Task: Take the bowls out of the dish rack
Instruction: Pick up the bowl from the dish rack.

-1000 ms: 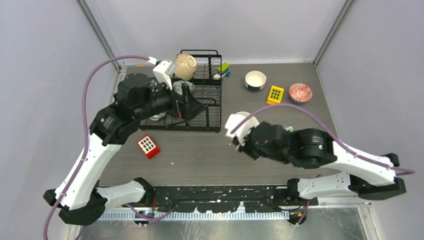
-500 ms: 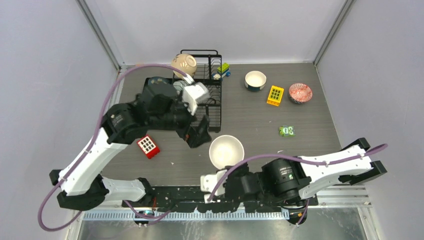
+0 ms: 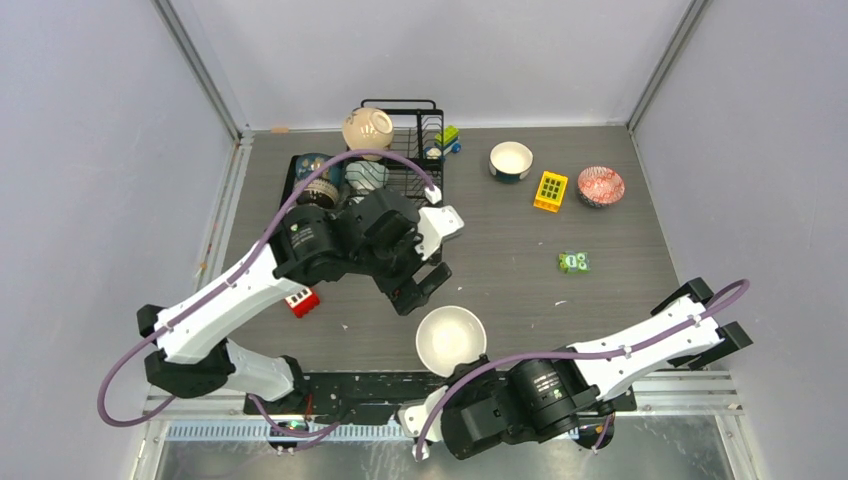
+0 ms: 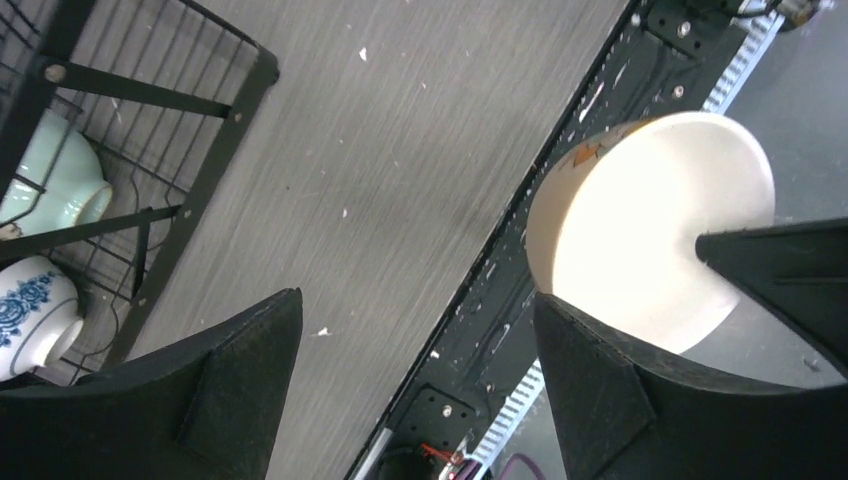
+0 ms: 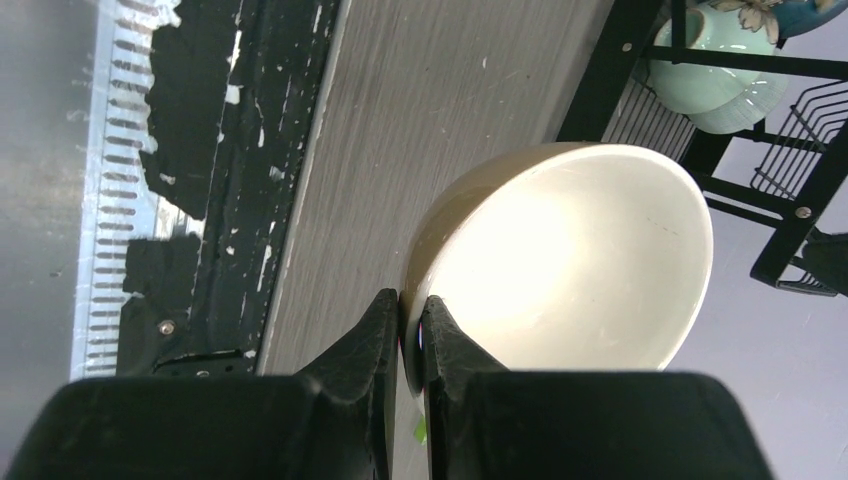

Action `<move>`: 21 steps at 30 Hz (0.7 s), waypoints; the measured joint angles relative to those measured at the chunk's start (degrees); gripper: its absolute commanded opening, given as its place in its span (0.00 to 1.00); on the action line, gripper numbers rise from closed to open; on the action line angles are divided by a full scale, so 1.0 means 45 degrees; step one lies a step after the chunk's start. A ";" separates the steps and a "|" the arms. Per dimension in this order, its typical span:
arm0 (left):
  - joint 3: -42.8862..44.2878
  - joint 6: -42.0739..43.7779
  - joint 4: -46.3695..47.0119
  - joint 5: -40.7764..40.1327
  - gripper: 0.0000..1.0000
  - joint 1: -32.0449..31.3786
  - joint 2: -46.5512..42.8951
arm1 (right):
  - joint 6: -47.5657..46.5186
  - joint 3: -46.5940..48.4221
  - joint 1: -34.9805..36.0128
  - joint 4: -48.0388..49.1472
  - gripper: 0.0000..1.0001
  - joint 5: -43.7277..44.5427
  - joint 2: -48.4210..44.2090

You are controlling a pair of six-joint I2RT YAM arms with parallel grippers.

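The right gripper pinches the rim of a cream round ceramic bowl, held above the grey table's near edge, well apart from the black wire dish rack. The left gripper hangs wide open and empty beside it. This looks like the hand-over step: next, grip the bowl with the left gripper and release it from the right. Other bowls sit in the rack.

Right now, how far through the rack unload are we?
Done: white bowl and red-patterned bowl sit on the table, right of the dish rack. In hand: right gripper pinches the cream bowl by its rim at the near edge; left gripper open, empty. Left: at least three in the rack: tan bowl, blue-flowered bowl, pale green bowl.
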 measured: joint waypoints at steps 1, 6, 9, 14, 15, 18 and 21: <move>0.0000 0.0005 -0.0151 0.0000 0.85 -0.0073 0.0073 | 0.0010 -0.0034 0.0034 -0.0073 0.01 -0.0058 0.0000; 0.0000 -0.0015 -0.0738 -0.0010 0.99 -0.0525 0.0393 | 0.0000 -0.0175 0.0049 -0.0335 0.01 -0.0185 0.0000; 0.0044 -0.0087 -0.0937 -0.0058 1.00 -0.0967 0.0549 | -0.0015 -0.0219 0.0049 -0.0384 0.01 -0.0185 0.0019; 0.0233 -0.0321 -0.0903 -0.0102 1.00 -0.1579 0.0913 | -0.0087 -0.0238 0.0049 -0.0374 0.01 -0.0180 0.0073; 0.0238 -0.0364 -0.0899 -0.0121 1.00 -0.1685 0.1001 | -0.0097 -0.0238 0.0049 -0.0374 0.01 -0.0175 0.0073; 0.0238 -0.0510 -0.0855 -0.0272 1.00 -0.1880 0.1282 | -0.0102 -0.0238 0.0049 -0.0364 0.01 -0.0146 0.0073; 0.0238 -0.0753 -0.0777 -0.0505 0.98 -0.2011 0.1608 | -0.0102 -0.0238 0.0049 -0.0335 0.01 -0.0141 0.0078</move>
